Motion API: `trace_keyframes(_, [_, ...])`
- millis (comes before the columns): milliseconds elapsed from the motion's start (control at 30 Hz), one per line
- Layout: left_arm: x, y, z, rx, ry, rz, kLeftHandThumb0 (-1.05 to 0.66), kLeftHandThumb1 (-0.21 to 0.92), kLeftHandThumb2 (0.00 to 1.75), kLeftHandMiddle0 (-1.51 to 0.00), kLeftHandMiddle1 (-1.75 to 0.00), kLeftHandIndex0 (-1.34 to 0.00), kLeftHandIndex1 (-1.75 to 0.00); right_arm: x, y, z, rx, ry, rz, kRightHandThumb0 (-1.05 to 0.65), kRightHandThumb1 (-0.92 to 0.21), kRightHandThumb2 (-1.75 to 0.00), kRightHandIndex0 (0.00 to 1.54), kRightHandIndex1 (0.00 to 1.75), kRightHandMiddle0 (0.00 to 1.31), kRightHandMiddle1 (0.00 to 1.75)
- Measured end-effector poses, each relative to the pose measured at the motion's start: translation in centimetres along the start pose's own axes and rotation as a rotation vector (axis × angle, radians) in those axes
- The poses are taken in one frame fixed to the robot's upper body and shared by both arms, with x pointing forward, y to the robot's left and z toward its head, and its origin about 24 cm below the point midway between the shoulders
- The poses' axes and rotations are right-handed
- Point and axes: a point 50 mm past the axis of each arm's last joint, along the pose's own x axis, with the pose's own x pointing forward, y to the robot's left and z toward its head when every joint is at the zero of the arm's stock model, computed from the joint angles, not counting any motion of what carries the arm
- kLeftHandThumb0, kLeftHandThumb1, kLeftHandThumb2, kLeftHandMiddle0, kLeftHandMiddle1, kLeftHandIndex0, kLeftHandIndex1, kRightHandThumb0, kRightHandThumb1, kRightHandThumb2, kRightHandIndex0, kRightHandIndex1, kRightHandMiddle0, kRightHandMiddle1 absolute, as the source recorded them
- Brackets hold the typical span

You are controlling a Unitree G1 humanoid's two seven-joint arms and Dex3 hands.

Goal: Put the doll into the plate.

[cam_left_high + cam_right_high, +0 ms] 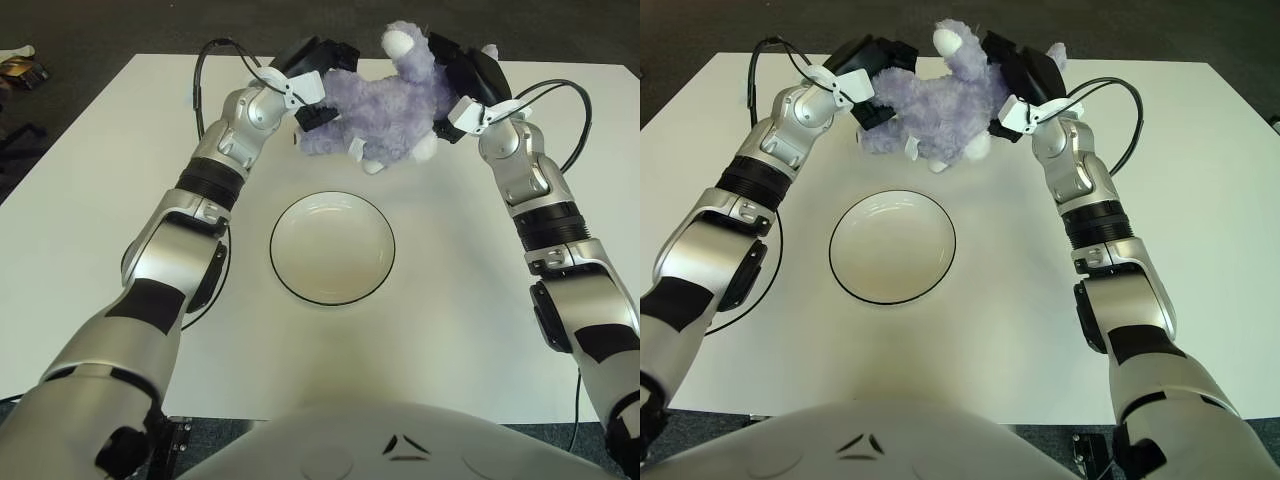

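A fluffy purple doll [385, 105] with white paws and muzzle hangs above the far part of the white table [90, 230], clamped between both hands. My left hand [312, 85] presses its left end and my right hand [462, 85] presses its right end, near the head. A white plate [332, 247] with a dark rim lies on the table nearer to me, below and in front of the doll. The same doll [940, 105] and plate [892, 247] show in the right eye view.
Black cables [205, 90] loop from both forearms over the table. Dark floor surrounds the table, with a small object [22, 68] at the far left.
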Motion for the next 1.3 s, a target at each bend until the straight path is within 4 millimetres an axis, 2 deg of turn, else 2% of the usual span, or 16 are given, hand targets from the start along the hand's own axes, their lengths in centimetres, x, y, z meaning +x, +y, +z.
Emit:
trace_keyframes(267, [-1.3, 1.0, 0.6, 0.042, -0.012, -0.036, 0.59, 0.05, 1.64, -0.83, -1.75, -1.1, -1.75, -0.5, 0.1, 0.9, 0.033, -0.012, 0.039, 0.0, 0.05, -1.66, 0.94, 1.54, 0.68, 1.75])
trace_keyframes(600, [-2.8, 1.9, 1.0, 0.077, 0.034, -0.083, 0.61, 0.03, 1.67, -0.86, -1.75, -1.12, -1.75, -1.1, 1.2, 1.3, 0.12, -0.035, 0.08, 0.0, 0.04, -1.68, 0.92, 1.61, 0.66, 1.75])
trace_keyframes(1033, [-5.0, 2.0, 1.6, 0.087, 0.031, -0.112, 0.62, 0.0, 1.7, -0.88, -1.75, -1.11, -1.75, -2.0, 1.8, 2.4, 0.192, -0.118, 0.156, 0.0, -0.05, -1.6, 0.82, 1.66, 0.6, 1.75])
trace_keyframes(1300, [-6.3, 1.9, 1.3, 0.075, 0.064, -0.113, 0.62, 0.01, 1.7, -0.88, -1.75, -1.1, -1.75, -2.5, 2.2, 2.8, 0.211, -0.137, 0.165, 0.0, -0.03, -1.61, 0.85, 1.64, 0.61, 1.75])
